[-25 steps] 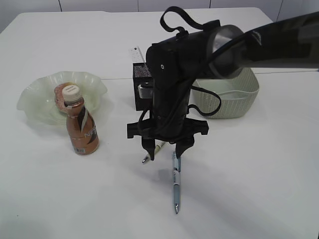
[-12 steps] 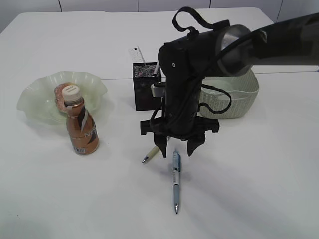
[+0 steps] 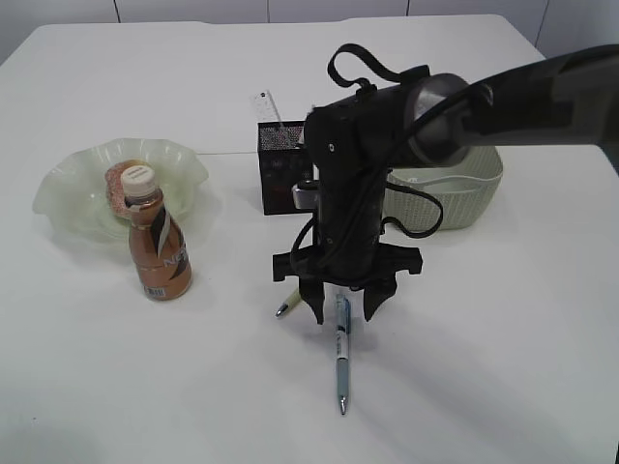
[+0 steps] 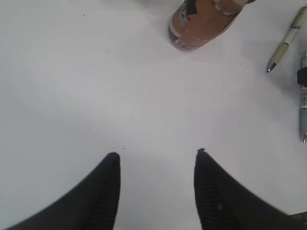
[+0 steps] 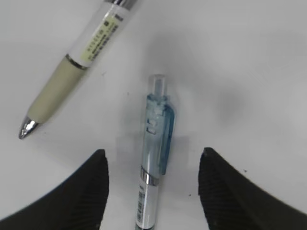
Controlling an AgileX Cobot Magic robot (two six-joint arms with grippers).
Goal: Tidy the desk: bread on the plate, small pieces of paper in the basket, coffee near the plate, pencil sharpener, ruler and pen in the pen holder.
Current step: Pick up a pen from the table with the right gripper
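On the white table [image 3: 503, 367], between the two black fingers of the right gripper [image 3: 342, 307], lies a clear blue pen [image 3: 340, 353] with a white barrel and a metal tip. The jaws stand wide apart, one finger on each side of the pen's clip end, and hold nothing; whether they touch the table cannot be told. Just left of it lies a second pen [image 3: 287, 299] with a beige rubber grip, tilted, its tip toward the viewer. Behind the gripper stands a black mesh holder [image 3: 276, 159] with a white ruler [image 3: 264, 104] upright in it. Right of the holder sits a pale woven basket [image 3: 474, 193]. Well to the left, a brown bottle [image 3: 158, 246] stands beside a ruffled translucent plate [image 3: 73, 188] bearing bread [image 3: 118, 184]. The left gripper [image 4: 156, 160] hangs over bare table, spread open and empty.
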